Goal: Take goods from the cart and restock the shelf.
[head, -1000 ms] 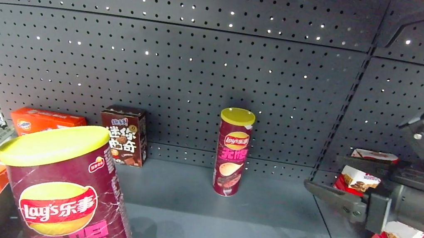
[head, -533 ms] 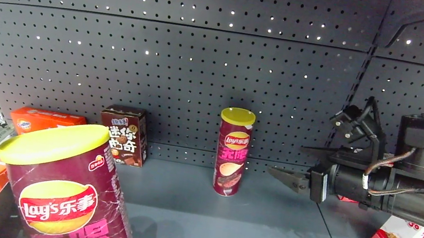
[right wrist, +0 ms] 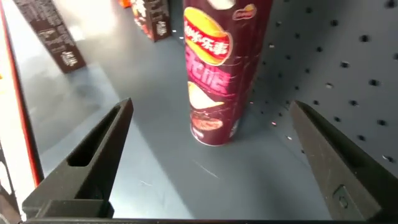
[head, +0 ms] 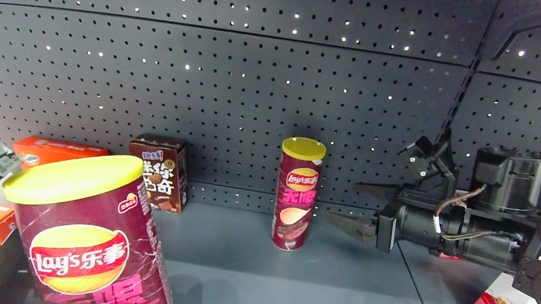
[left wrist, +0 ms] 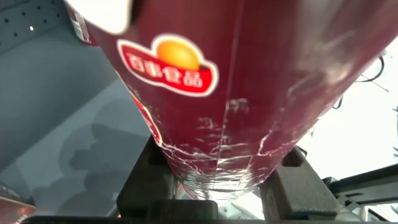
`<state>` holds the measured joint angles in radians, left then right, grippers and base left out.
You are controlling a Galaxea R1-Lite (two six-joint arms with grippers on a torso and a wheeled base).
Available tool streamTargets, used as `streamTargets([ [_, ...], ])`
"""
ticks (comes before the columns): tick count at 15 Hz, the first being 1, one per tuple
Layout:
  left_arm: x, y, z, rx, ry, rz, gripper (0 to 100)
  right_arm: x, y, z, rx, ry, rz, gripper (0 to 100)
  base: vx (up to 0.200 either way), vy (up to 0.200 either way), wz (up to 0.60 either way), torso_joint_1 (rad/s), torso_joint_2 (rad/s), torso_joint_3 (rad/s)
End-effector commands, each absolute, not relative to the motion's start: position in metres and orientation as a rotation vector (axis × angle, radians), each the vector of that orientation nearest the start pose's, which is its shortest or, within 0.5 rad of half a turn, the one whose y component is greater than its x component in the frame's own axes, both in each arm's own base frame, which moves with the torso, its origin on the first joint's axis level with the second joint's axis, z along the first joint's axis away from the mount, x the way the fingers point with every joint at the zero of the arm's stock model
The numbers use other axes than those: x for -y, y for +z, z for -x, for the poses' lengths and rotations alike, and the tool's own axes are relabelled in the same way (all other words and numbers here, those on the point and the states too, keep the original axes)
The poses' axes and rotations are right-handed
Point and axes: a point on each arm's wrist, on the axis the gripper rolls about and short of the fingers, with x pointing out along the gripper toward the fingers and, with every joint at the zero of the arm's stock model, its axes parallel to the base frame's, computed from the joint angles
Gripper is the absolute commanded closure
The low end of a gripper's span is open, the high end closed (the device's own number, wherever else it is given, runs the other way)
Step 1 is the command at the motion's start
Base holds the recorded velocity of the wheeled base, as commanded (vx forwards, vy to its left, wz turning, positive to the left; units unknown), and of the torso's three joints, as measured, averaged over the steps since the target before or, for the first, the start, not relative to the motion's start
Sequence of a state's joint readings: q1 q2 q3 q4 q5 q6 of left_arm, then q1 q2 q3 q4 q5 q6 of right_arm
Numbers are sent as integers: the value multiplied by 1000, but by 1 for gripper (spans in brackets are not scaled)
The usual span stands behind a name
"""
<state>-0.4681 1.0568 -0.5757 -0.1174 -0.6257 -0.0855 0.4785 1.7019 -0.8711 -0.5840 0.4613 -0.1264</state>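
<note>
Placing step, I reckon. Left gripper (left wrist: 217, 193) clamped on chips can (head: 87, 232), front-left, not on shelf (head: 334, 301) yet. Right gripper (head: 341, 200) wide open beside shelved can (head: 296, 193), not touching. Next: set can down upright, then release.

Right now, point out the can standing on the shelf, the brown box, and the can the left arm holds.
shelf can (head: 295, 198): head view, middle of its label.
brown box (head: 159, 177): head view, front face.
held can (head: 78, 258): head view, logo on its side.
</note>
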Motion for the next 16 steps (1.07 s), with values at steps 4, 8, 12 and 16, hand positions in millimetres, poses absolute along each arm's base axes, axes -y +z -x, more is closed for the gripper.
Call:
streamTargets([
  [4, 79, 222, -127, -420, -1068, 104, 100, -157, 179, -284, -204, 1021, 106, 0, 0, 0, 0, 0, 0, 0],
  [8, 80, 223, -128, -417, -1070, 104, 100, -157, 174, -303, -163, 1076, 94, 0, 0, 0, 0, 0, 0, 0],
  [12, 79, 223, -127, -417, -1069, 104, 100, -162, 167, -312, -158, 1122, 89, 0, 0, 0, 0, 0, 0, 0],
  [16, 79, 223, -128, -415, -1069, 104, 100, -169, 160, -323, -149, 1151, 87, 0, 0, 0, 0, 0, 0, 0],
])
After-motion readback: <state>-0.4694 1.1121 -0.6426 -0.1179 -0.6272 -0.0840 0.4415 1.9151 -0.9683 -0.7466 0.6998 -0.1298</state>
